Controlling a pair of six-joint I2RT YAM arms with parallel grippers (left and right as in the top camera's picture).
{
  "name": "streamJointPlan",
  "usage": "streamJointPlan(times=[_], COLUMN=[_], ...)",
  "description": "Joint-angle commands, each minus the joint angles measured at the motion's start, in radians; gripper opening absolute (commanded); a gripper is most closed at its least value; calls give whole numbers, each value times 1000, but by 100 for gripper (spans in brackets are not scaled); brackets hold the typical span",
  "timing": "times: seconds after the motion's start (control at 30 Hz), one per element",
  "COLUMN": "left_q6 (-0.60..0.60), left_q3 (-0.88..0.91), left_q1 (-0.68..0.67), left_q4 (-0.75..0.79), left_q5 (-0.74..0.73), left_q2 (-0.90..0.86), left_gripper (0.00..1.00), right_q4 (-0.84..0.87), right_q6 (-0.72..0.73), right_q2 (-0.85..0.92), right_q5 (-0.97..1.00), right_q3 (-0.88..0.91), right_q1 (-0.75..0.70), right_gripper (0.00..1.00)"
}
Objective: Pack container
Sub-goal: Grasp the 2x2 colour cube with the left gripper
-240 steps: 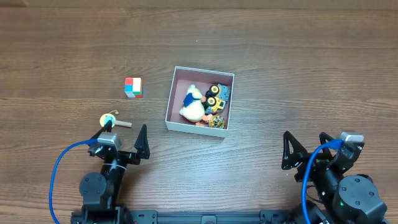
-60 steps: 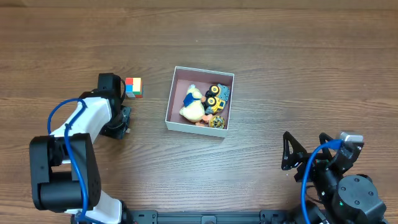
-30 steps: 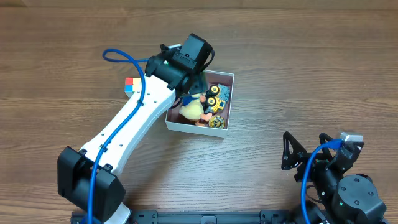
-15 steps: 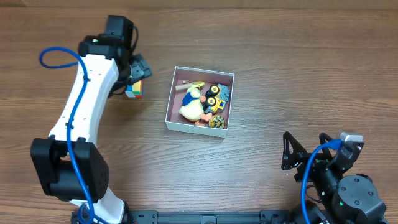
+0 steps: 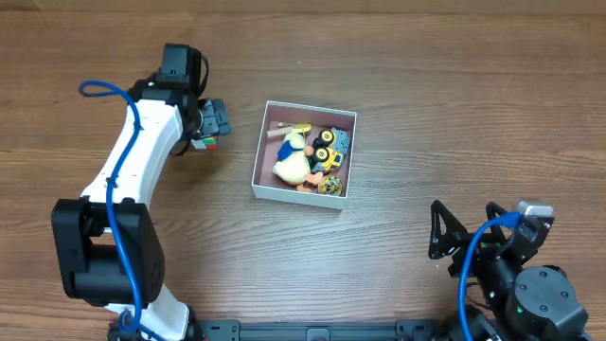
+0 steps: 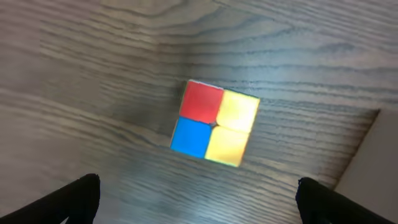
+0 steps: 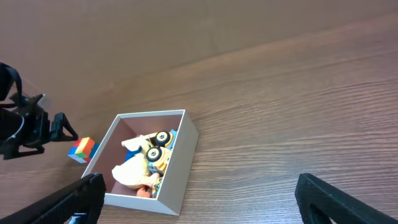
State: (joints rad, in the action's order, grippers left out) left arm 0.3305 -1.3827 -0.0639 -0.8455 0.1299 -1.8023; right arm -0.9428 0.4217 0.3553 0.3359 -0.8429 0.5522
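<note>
The container (image 5: 295, 195), a square white-walled box with a pinkish-brown inside, sits mid-table and holds a plush duck (image 5: 294, 163), a yellow toy truck (image 5: 329, 148), a small wooden-handled toy (image 5: 289, 130) and other small toys. A coloured cube (image 5: 204, 144) lies on the table to its left. My left gripper (image 5: 206, 126) hovers open right above the cube. In the left wrist view the cube (image 6: 216, 122) lies apart from the open fingers (image 6: 205, 208). My right gripper (image 5: 464, 227) is open and empty at the front right. It faces the container (image 7: 180, 171).
The right wrist view also shows the cube (image 7: 83, 149) and the left gripper (image 7: 37, 124) beyond the container. The container's white wall (image 6: 380, 168) shows at the right edge of the left wrist view. Bare wooden table (image 5: 426, 114) surrounds the box.
The left arm carried the small wooden-handled toy from the table into the container, let it go, then moved left over the cube and settled closer to it. The right arm has not moved.
</note>
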Motion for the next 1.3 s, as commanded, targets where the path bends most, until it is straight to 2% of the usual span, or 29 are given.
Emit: streamJointPlan(times=[0.0, 0.07, 0.2, 0.5, 0.87, 1.0, 1.03, 1.07, 1.1, 1.17, 1.27], left_q6=[-105, -151, -151, -137, -151, -176, -175, -174, -174, -174, -173], left_q3=[33, 33, 33, 33, 33, 33, 33, 33, 33, 33, 33], left_q1=[4, 5, 5, 9, 53, 50, 50, 50, 50, 50, 50], left_q4=[28, 58, 120, 152, 161, 167, 167, 167, 167, 167, 167], left_q5=[-60, -60, -79, -68, -86, -122, -122, -122, -122, -123, -123], left_q2=[-20, -37, -87, -173, -189, -189, -189, -190, -189, -189, -189], left_gripper=[100, 100, 100, 100, 100, 93, 87, 76, 75, 65, 59], right_q4=[5, 5, 5, 5, 5, 5, 5, 5, 5, 5, 5], right_q6=[-3, -3, -3, -3, -3, -3, -3, -3, -3, -3, -3], right_q2=[-2, -2, -2, -2, -2, -2, -2, -2, -2, -2, -2], right_q5=[-1, -1, -1, -1, -1, -1, 0, 0, -1, 0, -1], right_q3=[-1, -1, -1, -1, -1, -1, -1, -1, -1, -1, -1], right_q1=[2, 2, 2, 2, 2, 2, 2, 2, 2, 2, 2], right_gripper=[100, 100, 100, 100, 100, 100, 100, 100, 100, 100, 100])
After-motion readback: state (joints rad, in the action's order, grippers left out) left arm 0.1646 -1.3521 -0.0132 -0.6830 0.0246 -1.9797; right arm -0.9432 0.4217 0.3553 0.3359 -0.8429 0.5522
